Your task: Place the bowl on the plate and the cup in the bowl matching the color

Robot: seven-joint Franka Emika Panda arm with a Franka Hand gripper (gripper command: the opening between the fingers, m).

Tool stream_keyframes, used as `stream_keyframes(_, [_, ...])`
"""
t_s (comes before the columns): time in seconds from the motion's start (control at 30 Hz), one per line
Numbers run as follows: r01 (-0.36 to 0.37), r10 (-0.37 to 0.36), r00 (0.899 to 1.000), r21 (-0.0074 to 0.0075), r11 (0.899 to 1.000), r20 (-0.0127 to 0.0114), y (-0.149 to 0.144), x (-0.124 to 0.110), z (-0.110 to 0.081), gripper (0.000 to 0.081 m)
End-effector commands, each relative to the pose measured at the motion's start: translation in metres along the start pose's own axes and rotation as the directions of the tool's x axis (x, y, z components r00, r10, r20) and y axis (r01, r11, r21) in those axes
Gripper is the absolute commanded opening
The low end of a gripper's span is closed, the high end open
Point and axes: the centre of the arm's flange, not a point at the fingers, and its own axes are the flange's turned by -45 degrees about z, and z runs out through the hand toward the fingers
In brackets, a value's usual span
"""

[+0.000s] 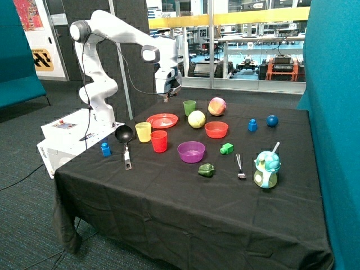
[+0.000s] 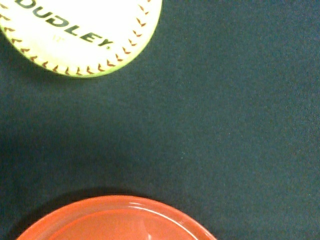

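Outside view, front: green-lidded toddler cup (image 1: pixel 267 169) nearest the table edge.
Bowl (image 1: pixel 216 129): on cloth beside softball (image 1: pixel 196 119), off plate (image 1: pixel 162 120).
Cup (image 1: pixel 159 141): upright near yellow cup (image 1: pixel 143 131).
Gripper (image 1: pixel 166 98): raised above plate's far edge, empty; finger spread indiscernible.
Wrist view: plate rim (image 2: pixel 125 207), softball (image 2: pixel 80 35), bare cloth between.

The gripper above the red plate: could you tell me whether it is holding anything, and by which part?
Nothing is held: the gripper hangs above the plate.
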Motion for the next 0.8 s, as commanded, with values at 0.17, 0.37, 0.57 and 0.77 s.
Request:
stream_keyframes(0.17, [0.158, -0.158, 0.987, 0.0029, 0.987, 0.0028, -0.005, 0.005, 0.003, 0.0239])
stream_keyframes(0.37, [0.155, -0.155, 0.988, 0.0029, 0.988, 0.0028, -0.006, 0.015, 0.006, 0.0124])
stream_keyframes(0.57, [0.102, -0.102, 0.995, 0.0027, 0.995, 0.0029, -0.001, 0.031, 0.013, 0.0124])
stream_keyframes(0.77, [0.021, -0.021, 1.0, 0.0025, 1.0, 0.0031, 0.008, 0.047, 0.021, 0.0168])
